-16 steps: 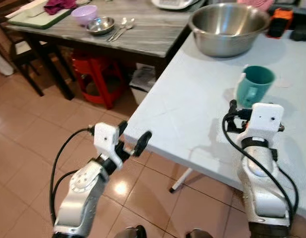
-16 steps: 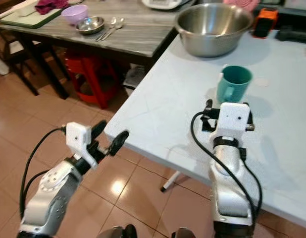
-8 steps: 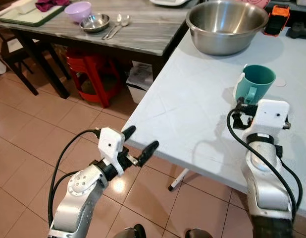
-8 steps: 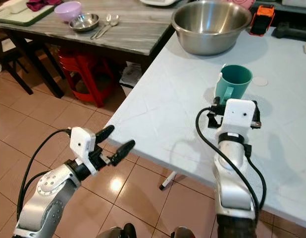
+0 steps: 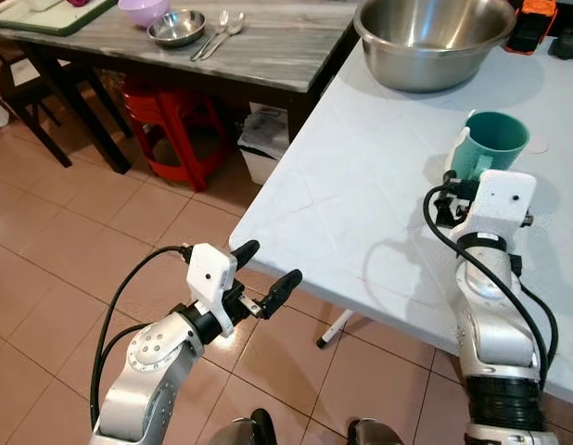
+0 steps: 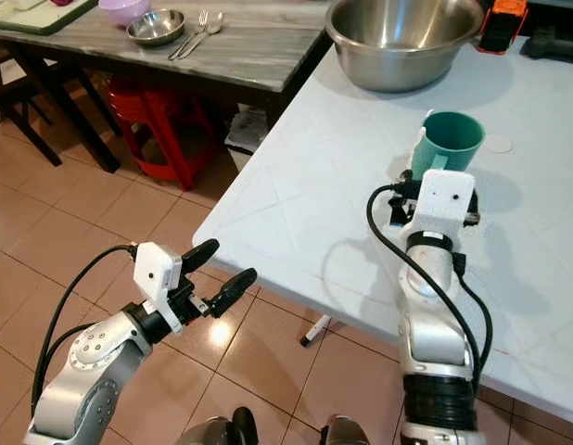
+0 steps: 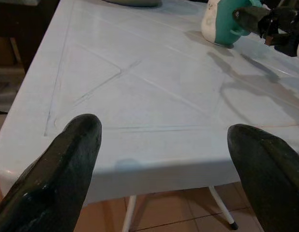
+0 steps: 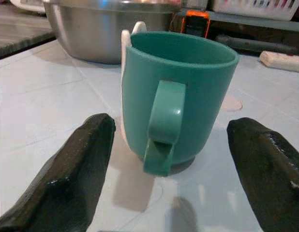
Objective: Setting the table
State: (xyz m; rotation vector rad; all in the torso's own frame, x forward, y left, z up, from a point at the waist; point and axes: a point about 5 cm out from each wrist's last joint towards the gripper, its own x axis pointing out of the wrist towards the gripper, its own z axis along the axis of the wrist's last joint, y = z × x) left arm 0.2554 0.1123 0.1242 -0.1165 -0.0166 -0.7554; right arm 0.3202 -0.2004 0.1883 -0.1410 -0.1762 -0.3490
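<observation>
Change since one second ago: right gripper (image 8: 164,145) now closer to the mug (image 5: 490,148), fingers spread wide either side of it, not touching. Left gripper (image 5: 265,271) lower, off the near corner of the white table (image 5: 361,204), fingers apart, holding nothing. Mug: teal, upright, empty, handle facing the right gripper, a white piece against its left side. Position: on the white table, near the steel bowl (image 5: 435,42).

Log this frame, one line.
right claw: open, facing teal mug handle | left claw: open, off white table edge
</observation>
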